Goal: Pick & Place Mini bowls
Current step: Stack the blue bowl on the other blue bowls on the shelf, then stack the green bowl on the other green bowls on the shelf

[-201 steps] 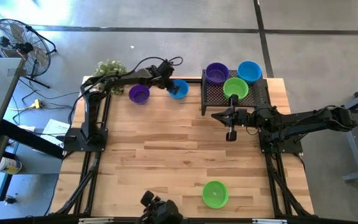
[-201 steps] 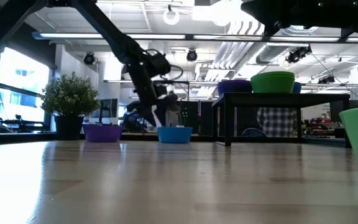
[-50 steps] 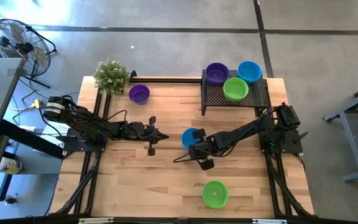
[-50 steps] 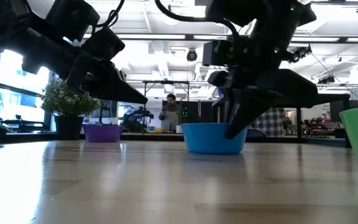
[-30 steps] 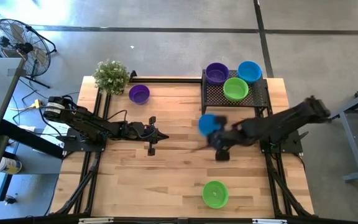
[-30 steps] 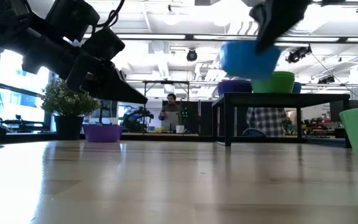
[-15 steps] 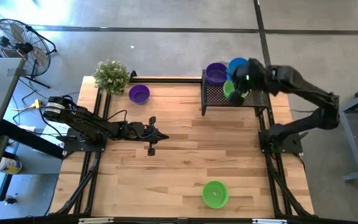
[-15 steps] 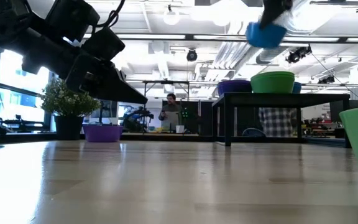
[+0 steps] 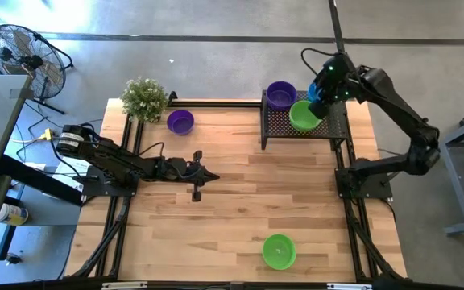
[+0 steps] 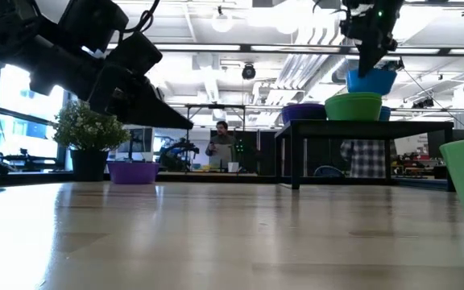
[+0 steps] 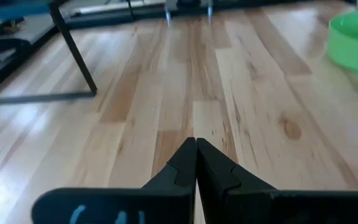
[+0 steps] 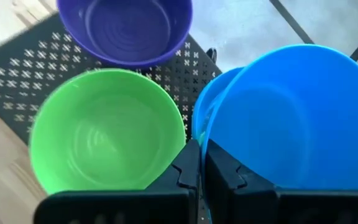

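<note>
Right wrist view: the right gripper (image 12: 200, 163) is pinching a blue bowl's (image 12: 291, 118) rim over the tray (image 9: 333, 125) at one o'clock; the left gripper (image 11: 196, 163) is sitting closed.

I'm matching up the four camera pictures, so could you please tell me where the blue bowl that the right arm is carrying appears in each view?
High view: the held blue bowl is top right, mostly hidden under the right gripper, over the black mesh tray.
Low view: upper right, just above the green bowl.
Left wrist view: not in it.
Right wrist view: fills the right side.
Shared landmark: that green bowl on the tray.
</note>
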Robot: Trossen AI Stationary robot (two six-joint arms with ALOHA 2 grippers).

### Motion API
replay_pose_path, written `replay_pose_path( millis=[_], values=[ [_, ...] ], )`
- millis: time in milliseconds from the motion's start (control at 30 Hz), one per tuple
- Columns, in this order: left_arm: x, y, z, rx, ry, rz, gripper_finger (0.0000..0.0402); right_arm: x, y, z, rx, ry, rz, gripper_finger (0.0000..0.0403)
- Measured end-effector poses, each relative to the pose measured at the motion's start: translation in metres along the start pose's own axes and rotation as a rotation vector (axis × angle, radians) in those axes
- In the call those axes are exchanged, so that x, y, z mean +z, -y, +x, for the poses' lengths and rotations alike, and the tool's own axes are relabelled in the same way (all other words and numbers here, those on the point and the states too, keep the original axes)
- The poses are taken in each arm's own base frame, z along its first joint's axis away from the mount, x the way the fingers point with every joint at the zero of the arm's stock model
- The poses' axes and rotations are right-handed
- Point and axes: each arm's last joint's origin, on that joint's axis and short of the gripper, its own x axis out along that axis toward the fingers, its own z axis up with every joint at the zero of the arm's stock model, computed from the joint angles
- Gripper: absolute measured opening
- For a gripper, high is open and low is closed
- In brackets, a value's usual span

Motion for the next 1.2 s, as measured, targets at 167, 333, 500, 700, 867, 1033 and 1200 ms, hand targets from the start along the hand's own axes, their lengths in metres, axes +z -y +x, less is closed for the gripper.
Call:
replay_pose_path(
  millis=[167, 333, 500, 700, 867, 1033, 1200],
  values=[
    [0.002, 0.0, 0.0, 0.002, 0.02, -0.003, 0.0, -0.006, 0.002, 0.019, -0.006, -0.028, -0.016, 0.0006],
    [0.002, 0.0, 0.0, 0.002, 0.019, -0.003, 0.0, -0.008, 0.0, 0.032, -0.013, -0.025, -0.044, 0.0005],
    [0.002, 0.0, 0.0, 0.002, 0.018, -0.003, 0.0, -0.009, -0.001, 0.038, -0.013, -0.02, -0.048, 0.0003],
    [0.002, 0.0, 0.0, 0.002, 0.016, -0.003, 0.0, -0.012, -0.003, 0.046, -0.016, -0.027, -0.051, 0.0021],
    [0.001, 0.0, 0.0, 0.002, 0.012, -0.003, 0.0, -0.011, -0.002, 0.047, -0.027, -0.02, -0.051, 0.0045],
    [0.001, 0.0, 0.0, 0.002, 0.012, -0.003, 0.0, -0.011, -0.001, 0.046, -0.075, -0.032, -0.052, 0.0079],
    [0.001, 0.0, 0.0, 0.002, 0.011, -0.003, 0.0, -0.011, -0.001, 0.046, -0.07, -0.031, -0.052, 0.0094]
  ],
)
